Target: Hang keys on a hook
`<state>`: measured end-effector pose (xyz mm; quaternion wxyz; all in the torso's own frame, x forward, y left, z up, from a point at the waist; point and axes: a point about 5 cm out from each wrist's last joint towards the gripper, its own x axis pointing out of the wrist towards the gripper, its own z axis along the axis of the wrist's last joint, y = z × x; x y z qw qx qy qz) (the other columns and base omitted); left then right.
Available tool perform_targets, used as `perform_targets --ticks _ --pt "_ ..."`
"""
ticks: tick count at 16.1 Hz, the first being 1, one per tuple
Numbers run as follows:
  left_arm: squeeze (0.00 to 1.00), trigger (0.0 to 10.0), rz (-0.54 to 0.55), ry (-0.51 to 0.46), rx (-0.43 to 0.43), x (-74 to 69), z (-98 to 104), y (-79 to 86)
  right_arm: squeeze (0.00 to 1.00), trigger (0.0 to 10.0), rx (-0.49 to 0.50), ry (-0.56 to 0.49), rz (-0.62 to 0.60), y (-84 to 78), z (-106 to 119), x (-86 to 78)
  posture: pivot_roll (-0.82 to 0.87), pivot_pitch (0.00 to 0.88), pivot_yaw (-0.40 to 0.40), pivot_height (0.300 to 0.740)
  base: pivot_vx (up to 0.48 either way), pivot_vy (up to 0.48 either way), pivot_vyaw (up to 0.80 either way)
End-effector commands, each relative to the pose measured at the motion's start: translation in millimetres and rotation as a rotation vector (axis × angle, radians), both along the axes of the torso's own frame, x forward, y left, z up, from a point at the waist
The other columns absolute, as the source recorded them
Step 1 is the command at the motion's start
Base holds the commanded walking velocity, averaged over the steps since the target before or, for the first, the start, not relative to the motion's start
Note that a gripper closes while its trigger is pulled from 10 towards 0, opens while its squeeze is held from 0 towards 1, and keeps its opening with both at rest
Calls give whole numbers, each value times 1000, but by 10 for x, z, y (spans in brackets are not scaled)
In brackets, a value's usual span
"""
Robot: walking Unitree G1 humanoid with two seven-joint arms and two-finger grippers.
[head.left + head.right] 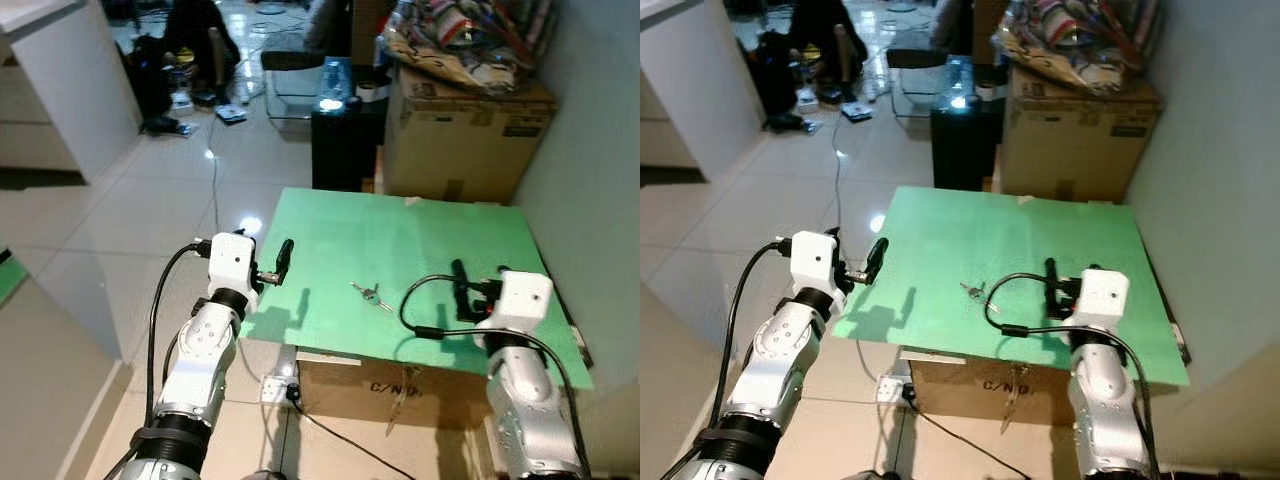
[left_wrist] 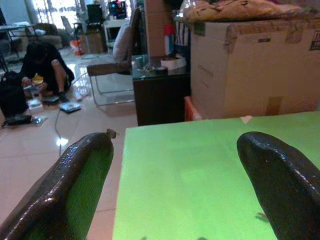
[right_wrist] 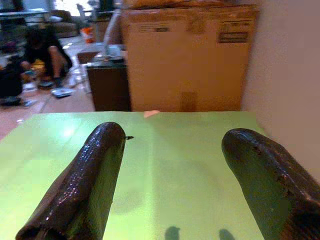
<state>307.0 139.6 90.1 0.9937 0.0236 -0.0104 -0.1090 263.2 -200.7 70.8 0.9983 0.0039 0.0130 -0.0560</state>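
A small bunch of keys point(image 1: 371, 294) with a greenish tag lies on the green sheet point(image 1: 420, 240) that covers a low box, near its front edge. My left gripper point(image 1: 283, 259) hovers at the sheet's left edge, left of the keys, open and holding nothing. My right gripper point(image 1: 461, 287) hangs over the sheet's front right part, right of the keys, also open and holding nothing. In the left wrist view a tip of the keys point(image 2: 261, 217) peeks out beside one black finger point(image 2: 280, 180). In the right wrist view two black fingers point(image 3: 90, 175) stand wide apart over bare green sheet.
A large cardboard box point(image 1: 465, 130) with bags on top stands behind the sheet, beside a dark cabinet point(image 1: 345, 140). A grey wall point(image 1: 590, 170) runs along the right. A person point(image 1: 195, 45) crouches on the tiled floor far back left. A cable point(image 1: 212, 160) crosses the floor.
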Motion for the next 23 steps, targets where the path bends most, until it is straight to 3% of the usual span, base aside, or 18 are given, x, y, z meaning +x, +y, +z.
perform_targets --ticks 1,5,10,19,23 --pt "0 10000 4 -23 12 27 69 -8 0 10000 7 -38 -9 -10 70 1 -53 0 56 740 0 0 0" --pt "0 10000 -44 4 23 23 59 -32 0 10000 3 -38 0 24 81 4 -55 0 79 740 0 0 0" --pt "0 10000 -85 -5 79 15 59 -82 0 10000 4 -27 16 91 53 -12 -57 0 85 740 473 0 549" --pt "0 10000 -68 -8 32 6 89 -62 0 10000 4 -9 33 121 26 -39 -55 0 84 740 469 0 0" --pt "0 10000 -49 0 23 -7 74 -20 0 10000 17 -11 71 181 55 -17 -49 0 81 740 0 0 0"
